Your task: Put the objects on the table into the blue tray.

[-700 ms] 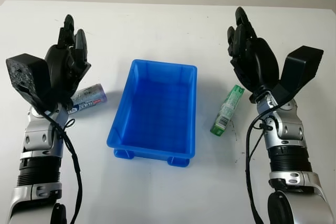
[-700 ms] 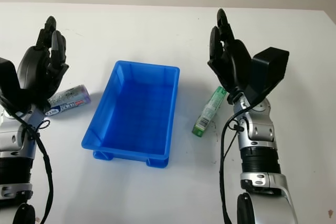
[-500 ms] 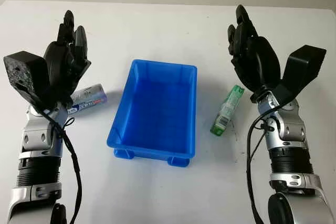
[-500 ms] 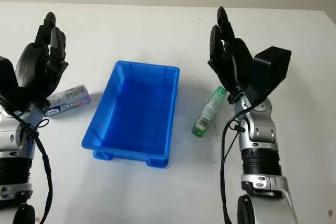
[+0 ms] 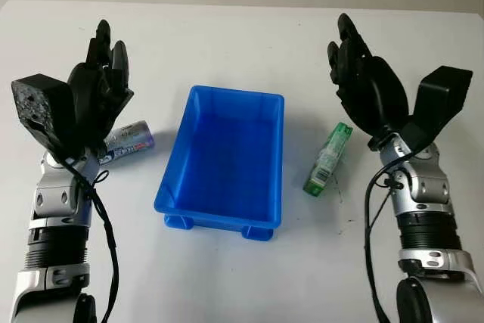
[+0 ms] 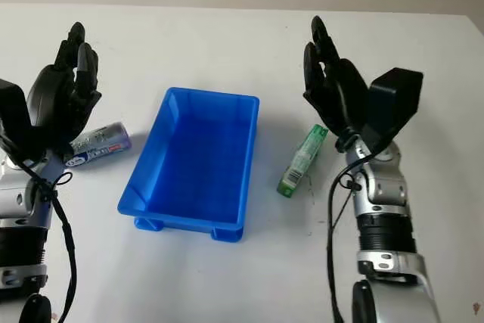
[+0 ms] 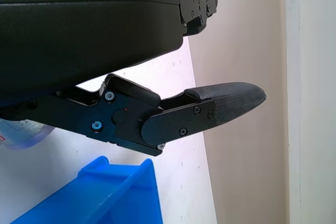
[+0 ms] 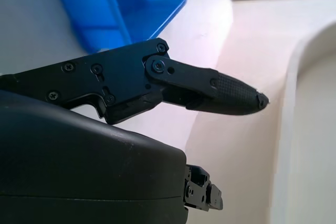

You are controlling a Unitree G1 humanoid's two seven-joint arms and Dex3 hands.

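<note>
With the blue tray (image 5: pixel 223 160) empty at table centre, the open left hand (image 5: pixel 97 100) is raised over the silver tube (image 5: pixel 128 140) and the open right hand (image 5: pixel 367 88) beside the green box (image 5: pixel 327 158) (neither object is gripped), so lower each hand squarely across its object's long axis before closing.

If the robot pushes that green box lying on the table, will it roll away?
Probably not: the green box lies flat on the smooth white table. It looks somewhat flat-sided, so it may slide rather than roll. It seems small, likely light.
</note>
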